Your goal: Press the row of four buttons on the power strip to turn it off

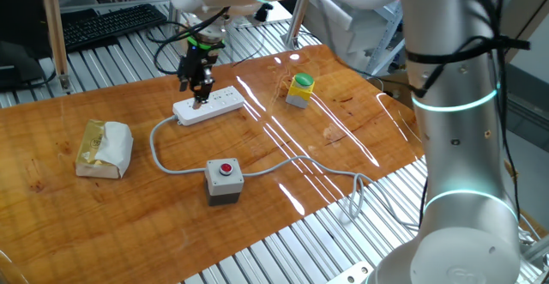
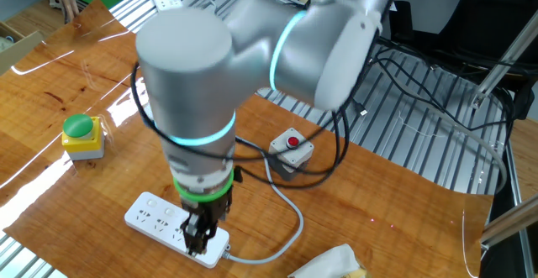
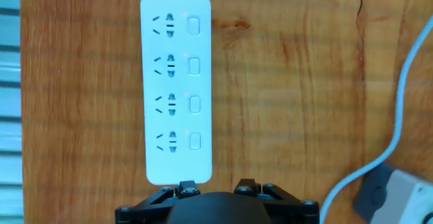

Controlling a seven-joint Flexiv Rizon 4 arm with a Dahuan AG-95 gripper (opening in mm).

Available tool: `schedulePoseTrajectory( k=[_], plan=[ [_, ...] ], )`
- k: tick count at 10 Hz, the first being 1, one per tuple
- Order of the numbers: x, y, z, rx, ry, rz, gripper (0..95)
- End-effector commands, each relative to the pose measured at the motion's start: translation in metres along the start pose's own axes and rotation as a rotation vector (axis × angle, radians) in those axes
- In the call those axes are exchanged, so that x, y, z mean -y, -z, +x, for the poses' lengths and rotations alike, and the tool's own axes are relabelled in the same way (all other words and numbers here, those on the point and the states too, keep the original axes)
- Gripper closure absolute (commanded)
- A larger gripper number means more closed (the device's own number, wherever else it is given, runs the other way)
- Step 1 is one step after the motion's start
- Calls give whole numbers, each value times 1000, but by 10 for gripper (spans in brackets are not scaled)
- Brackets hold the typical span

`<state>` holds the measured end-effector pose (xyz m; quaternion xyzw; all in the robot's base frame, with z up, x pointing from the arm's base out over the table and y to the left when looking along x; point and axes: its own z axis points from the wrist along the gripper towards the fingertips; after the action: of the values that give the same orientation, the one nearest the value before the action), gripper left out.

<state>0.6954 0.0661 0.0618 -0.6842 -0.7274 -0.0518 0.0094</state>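
Observation:
The white power strip point(image 3: 176, 88) lies flat on the wooden table, filling the hand view lengthwise. The four buttons point(image 3: 195, 65) run in a row down its right side, one beside each socket. My gripper point(image 3: 217, 186) shows at the bottom edge of the hand view with a clear gap between its two black fingers point(image 3: 188, 187), so it is open and holds nothing. In the fixed views the gripper point(image 1: 202, 95) point(image 2: 199, 238) hangs just over the cable end of the power strip point(image 1: 219, 104) point(image 2: 155, 215). Whether it touches the strip I cannot tell.
A grey box with a red round button point(image 1: 225, 179) point(image 2: 291, 146) sits near the front edge. A yellow block with a green cap point(image 1: 300, 89) point(image 2: 81, 135) stands beyond the strip. A crumpled packet point(image 1: 105, 147) lies at the left. The grey cable point(image 1: 159, 147) loops across the table.

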Motion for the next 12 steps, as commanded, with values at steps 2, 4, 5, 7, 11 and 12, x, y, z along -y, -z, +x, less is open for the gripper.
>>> schedulePoseTrajectory(
  k=[2, 4, 5, 7, 11, 12],
  plan=[
    [-6, -5, 1, 0, 4, -14, 380],
    [-15, -9, -3, 4, 12, -20, 380],
    [-21, -11, -5, 3, 17, -21, 380],
    [-25, -15, -7, 4, 11, -21, 380],
    [-27, -19, -11, 39, -3, -24, 190],
    [-27, -19, -12, 45, 3, -24, 190]
  ],
)
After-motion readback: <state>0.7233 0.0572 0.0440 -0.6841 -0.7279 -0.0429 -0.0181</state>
